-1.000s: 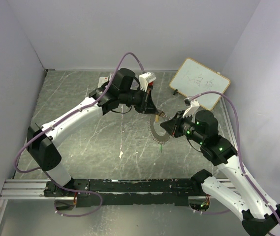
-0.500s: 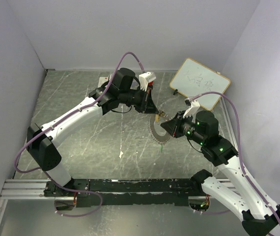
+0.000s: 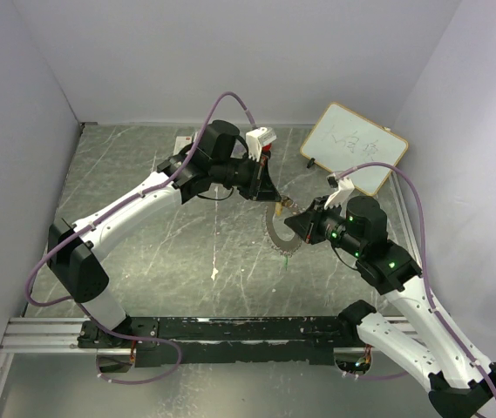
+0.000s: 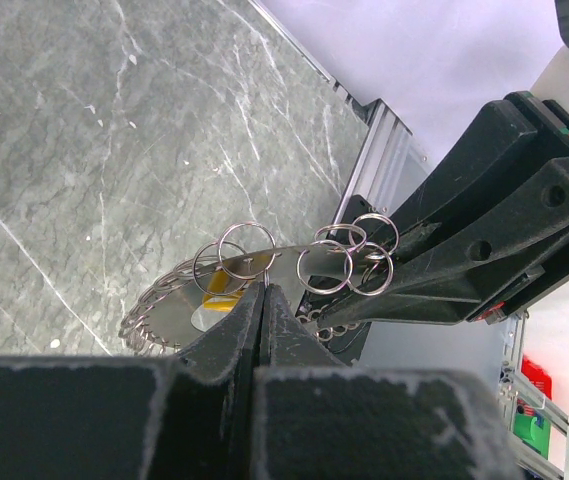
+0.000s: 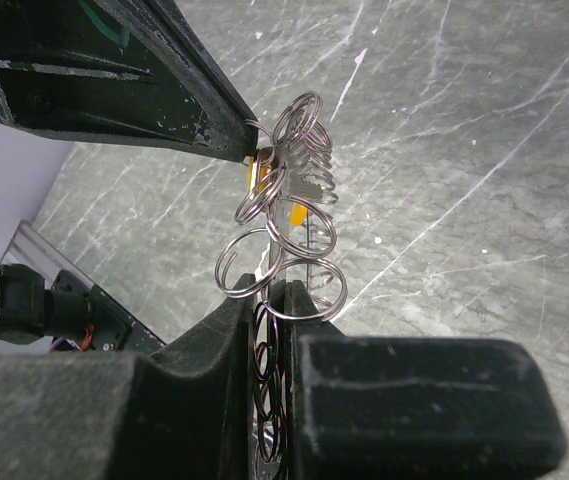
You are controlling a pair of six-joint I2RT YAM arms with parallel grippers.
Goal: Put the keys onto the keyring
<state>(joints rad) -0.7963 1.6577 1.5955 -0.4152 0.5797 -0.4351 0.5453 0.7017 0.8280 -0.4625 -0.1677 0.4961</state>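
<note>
I'm holding the keyring [image 3: 275,235] in the right gripper's [image 5: 276,288] closed jaws. The left gripper [image 4: 262,292], jaws pressed together, is touching the yellow key [image 4: 220,300]. Next, I judge, comes fine threading.

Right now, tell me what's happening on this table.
Both arms meet over the middle of the table. The right gripper is shut on the keyring, holding it above the surface. The left gripper is shut, tips at the yellow-orange key against the ring's rim.
</note>
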